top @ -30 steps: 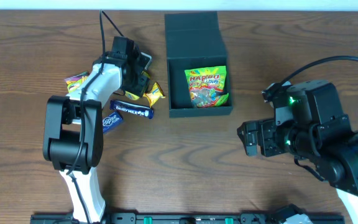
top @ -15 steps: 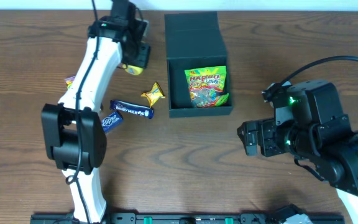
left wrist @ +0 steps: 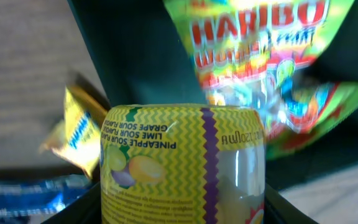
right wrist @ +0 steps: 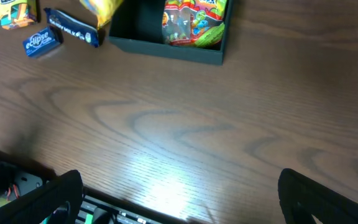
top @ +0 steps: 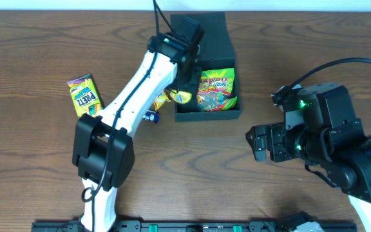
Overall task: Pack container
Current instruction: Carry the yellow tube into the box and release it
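Swinging in from nine o'clock, the left gripper (top: 185, 87) is pinching a yellow packet (left wrist: 182, 162) over the container (top: 208, 116), nearly packing it.

We see the bag (top: 215, 90) in the container's (top: 208, 116) right half, the sour pack (top: 184, 96) above its left, the Pretz pack (top: 84, 95) far left.

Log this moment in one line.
left end effector: grips yellow sour-candy packet over rim of matte black cardboard container | inside: colourful Haribo bag | right end effector: open, empty
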Tool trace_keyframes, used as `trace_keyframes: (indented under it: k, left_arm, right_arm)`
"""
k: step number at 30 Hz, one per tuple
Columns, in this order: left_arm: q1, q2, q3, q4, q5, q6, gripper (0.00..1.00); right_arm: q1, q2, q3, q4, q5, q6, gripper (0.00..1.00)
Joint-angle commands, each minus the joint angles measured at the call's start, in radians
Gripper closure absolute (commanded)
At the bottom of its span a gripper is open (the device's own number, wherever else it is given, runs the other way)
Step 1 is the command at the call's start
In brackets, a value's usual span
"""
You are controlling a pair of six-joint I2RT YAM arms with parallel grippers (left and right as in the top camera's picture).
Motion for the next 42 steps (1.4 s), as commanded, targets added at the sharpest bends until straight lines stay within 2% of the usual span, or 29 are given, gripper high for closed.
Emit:
trace_keyframes:
  k: [1, 6, 13, 20, 31, 34, 38, 42]
  left_arm:
    - [-0.013, 0.003, 0.024, -0.026, -0.012, -0.032, 0.73]
    - [-0.014, 0.003, -0.010, -0.015, 0.002, -0.035, 0.74]
    - [-0.032, 0.003, -0.084, 0.098, 0.024, -0.106, 0.74]
    - [-0.063, 0.010, -0.100, 0.170, -0.082, -0.149, 0.70]
    - [-0.068, 0.029, -0.184, 0.242, -0.138, -0.205, 0.71]
    - [-0.068, 0.029, -0.190, 0.249, -0.138, -0.205, 0.63]
    - [-0.068, 0.029, -0.190, 0.249, -0.138, -0.205, 0.39]
    - [-0.067, 0.029, -0.190, 0.248, -0.138, -0.205, 0.31]
  right_arm:
    - [-0.010, 0.000, 0.010, -0.001, -0.003, -0.010, 0.01]
    - [-0.010, -0.001, 0.010, -0.001, -0.003, -0.010, 0.01]
    - [-0.010, 0.000, 0.010, -0.001, -0.003, -0.010, 0.01]
    - [-0.010, 0.000, 0.010, -0.001, -0.003, -0.010, 0.01]
    - [-0.010, 0.000, 0.010, -0.001, -0.003, -0.010, 0.01]
    - [-0.010, -0.001, 0.010, -0.001, -0.003, -0.010, 0.01]
    - [-0.010, -0.001, 0.010, -0.001, -0.003, -0.010, 0.01]
    - [-0.010, 0.000, 0.010, -0.001, -0.003, -0.010, 0.01]
